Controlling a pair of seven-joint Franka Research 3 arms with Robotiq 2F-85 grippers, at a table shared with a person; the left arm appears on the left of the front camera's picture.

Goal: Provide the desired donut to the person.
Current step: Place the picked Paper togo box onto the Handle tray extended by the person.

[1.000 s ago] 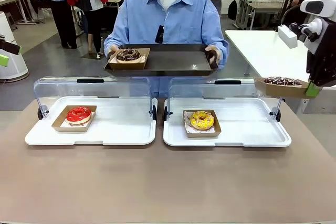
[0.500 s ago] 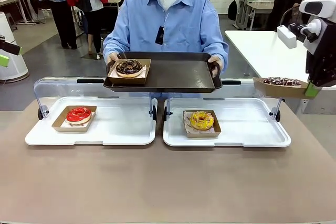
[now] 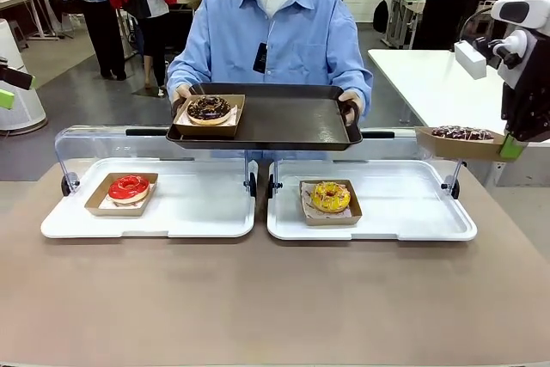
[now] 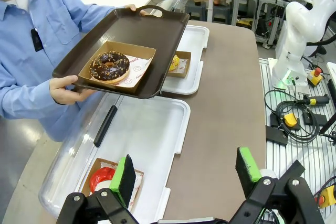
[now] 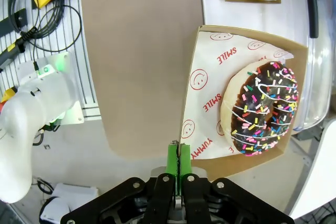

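The person in a light blue shirt holds a dark serving tray with both hands over the far side of the table. On it sits a chocolate donut in a cardboard box, also in the left wrist view. My right gripper is shut on the edge of a cardboard box carrying a chocolate donut with coloured sprinkles. It hangs at the far right, above the table. My left gripper is open and holds nothing, at the far left, out to the left of the left display tray.
Two white display trays with raised clear lids lie side by side. A red donut sits in the left one, a yellow donut in the right. A white table stands at the back right. Bystanders are behind.
The person has brought the dark tray lower and closer, over the raised lids. Neither arm has moved.
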